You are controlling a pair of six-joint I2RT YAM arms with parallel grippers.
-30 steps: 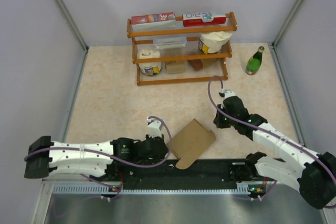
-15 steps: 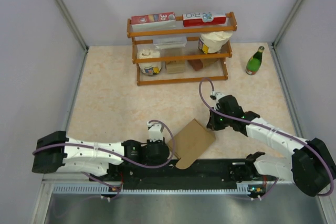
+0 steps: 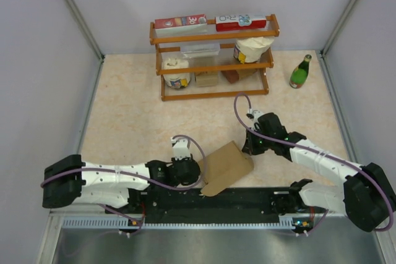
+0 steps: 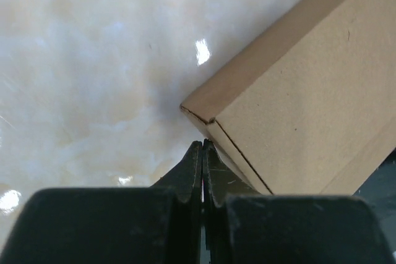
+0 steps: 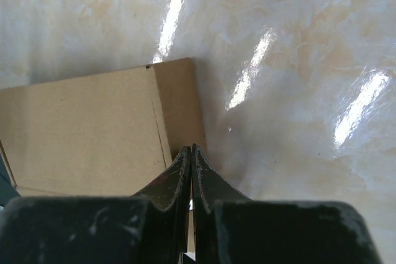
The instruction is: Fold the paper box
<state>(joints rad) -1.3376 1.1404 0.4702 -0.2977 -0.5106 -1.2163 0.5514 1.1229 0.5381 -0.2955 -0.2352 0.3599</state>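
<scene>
The paper box [image 3: 226, 167] is plain brown cardboard, folded into a flat box with its end flap still open, lying at the near middle of the table with that flap over the black base strip. My left gripper [image 3: 197, 171] is shut and empty, its tips touching the box's left corner [image 4: 199, 114]. My right gripper [image 3: 249, 148] is shut and empty, its tips at the box's right edge [image 5: 176, 112]. In the left wrist view the gripper [image 4: 202, 144] points at the corner crease. In the right wrist view the gripper [image 5: 189, 149] rests by the box's narrow side panel.
A wooden shelf rack [image 3: 213, 60] stands at the back with red-and-white cartons [image 3: 180, 22], paper rolls and small boxes. A green bottle [image 3: 301, 72] stands at the back right. A black strip [image 3: 247, 199] runs along the near edge between the arm bases.
My left gripper moved right up to the box's left corner. My right gripper came down and left to the box's right edge. The box shifted slightly and turned a little.
</scene>
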